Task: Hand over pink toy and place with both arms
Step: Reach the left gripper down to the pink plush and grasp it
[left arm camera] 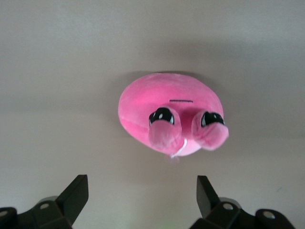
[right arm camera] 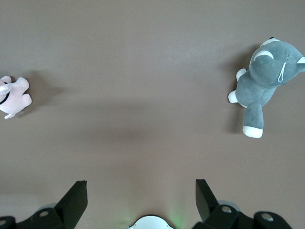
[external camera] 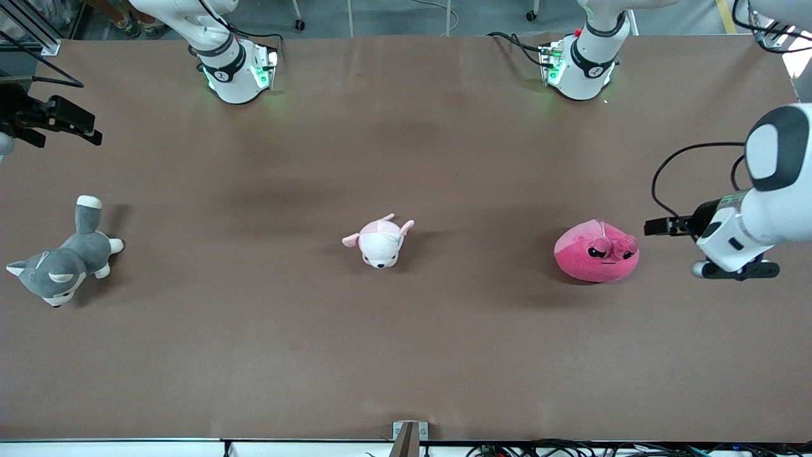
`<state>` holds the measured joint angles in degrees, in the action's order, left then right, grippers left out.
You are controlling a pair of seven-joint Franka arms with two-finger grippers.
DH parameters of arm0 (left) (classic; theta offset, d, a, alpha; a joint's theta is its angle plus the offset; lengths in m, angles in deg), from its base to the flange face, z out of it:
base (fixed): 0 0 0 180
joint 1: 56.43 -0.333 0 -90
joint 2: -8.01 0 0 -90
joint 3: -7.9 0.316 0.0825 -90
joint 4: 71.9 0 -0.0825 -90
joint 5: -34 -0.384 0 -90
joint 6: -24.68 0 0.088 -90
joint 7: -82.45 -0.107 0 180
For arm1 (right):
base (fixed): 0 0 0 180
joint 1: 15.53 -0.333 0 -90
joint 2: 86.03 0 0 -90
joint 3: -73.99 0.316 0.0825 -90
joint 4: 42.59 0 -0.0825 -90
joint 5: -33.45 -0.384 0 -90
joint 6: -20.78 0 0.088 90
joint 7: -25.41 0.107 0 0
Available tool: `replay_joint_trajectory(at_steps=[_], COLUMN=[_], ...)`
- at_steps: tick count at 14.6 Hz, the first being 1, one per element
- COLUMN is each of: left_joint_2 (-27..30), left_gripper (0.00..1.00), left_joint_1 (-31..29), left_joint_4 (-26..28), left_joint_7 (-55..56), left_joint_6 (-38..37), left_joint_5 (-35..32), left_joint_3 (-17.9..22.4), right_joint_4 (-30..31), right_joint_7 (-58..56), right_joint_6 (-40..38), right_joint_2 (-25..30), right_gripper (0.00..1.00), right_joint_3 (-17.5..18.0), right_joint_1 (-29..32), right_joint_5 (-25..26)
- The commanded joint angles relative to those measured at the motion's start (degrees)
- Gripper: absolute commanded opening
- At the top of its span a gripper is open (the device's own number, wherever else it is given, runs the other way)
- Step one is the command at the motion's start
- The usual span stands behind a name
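Mostly bare brown table point(external camera: 406, 355), grey floor.

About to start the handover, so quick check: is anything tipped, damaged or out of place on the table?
Nothing stands out. The pink toy sits alone on the table toward the left arm's end. The open left gripper is empty near it, and the open right gripper is empty too. The white plush and husky plush lie untouched.

Brown table point(external camera: 406, 355), pink toy point(external camera: 596, 251), white-pink plush point(external camera: 379, 242), husky plush point(external camera: 63, 260)
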<state>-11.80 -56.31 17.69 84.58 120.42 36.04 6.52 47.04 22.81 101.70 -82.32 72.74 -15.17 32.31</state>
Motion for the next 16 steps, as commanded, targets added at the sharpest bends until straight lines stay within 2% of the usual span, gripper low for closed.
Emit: replay_joint_trajectory(at_steps=[1, 9, 10, 11, 12, 15, 16], left_joint_2=[-2.2, -6.4, -6.9, -7.0, -7.1, -7.0, -6.8], left_gripper=[1.00, 1.00, 0.97, 0.91, 0.80, 0.34, 0.25], left_joint_1=[1.2, 1.0, 1.0, 1.0, 1.0, 1.3, 1.6], left_joint_4=[-0.5, 4.1, 4.1, 4.1, 4.2, 4.3, 4.5], left_joint_7=[2.1, 2.2, 2.2, 2.2, 2.2, 2.1, 2.1], left_joint_6=[1.2, 7.6, 7.8, 7.8, 7.8, 7.4, 7.4], left_joint_5=[-1.1, -1.1, -1.1, -1.1, -1.1, -1.2, -1.1], left_joint_3=[-0.1, -0.1, -0.1, -0.1, -0.1, -0.2, -0.3], right_joint_4=[1.2, 1.2, 1.2, 1.2, 1.2, 1.2, 1.2], right_joint_7=[0.0, 0.0, 0.0, 0.0, 0.0, 0.0, 0.0], right_joint_6=[0.6, 0.6, 0.6, 0.6, 0.6, 0.6, 0.6], right_joint_2=[1.2, 1.2, 1.2, 1.2, 1.2, 1.2, 1.2], right_gripper=[1.00, 1.00, 1.00, 1.00, 1.00, 1.00, 1.00], right_joint_3=[0.3, 0.3, 0.3, 0.3, 0.3, 0.3, 0.3], right_joint_1=[0.3, 0.1, 0.1, 0.2, 0.2, 0.2, 0.2], right_joint_5=[1.1, 1.0, 1.0, 1.0, 1.0, 1.0, 1.0])
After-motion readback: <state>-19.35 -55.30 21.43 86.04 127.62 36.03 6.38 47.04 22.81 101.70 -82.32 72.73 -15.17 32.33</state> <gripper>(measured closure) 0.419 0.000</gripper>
